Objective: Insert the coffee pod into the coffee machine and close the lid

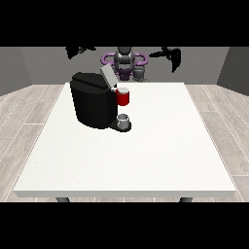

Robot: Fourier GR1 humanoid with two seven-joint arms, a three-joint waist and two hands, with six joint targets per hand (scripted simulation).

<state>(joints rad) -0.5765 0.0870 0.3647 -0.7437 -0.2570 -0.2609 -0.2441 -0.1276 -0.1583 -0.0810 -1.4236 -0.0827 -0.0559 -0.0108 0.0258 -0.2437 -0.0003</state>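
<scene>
Well below both raised hands, whose finger states I cannot tell, the small grey coffee pod (124,118) at the coffee machine (93,100) looks light and rigid, best pinched by its sides.

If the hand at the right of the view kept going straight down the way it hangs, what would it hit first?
Probably the white table near its far right corner. The hand at the view's right hangs downward with nothing visible beneath it, though depth is unclear.

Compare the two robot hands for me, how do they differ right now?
The hand at the view's left is raised above the coffee machine; the hand at the view's right hangs over the table's far right part, clear of the machine. The left one stretches sideways; the right one points downward. Both are black and hold nothing.
</scene>
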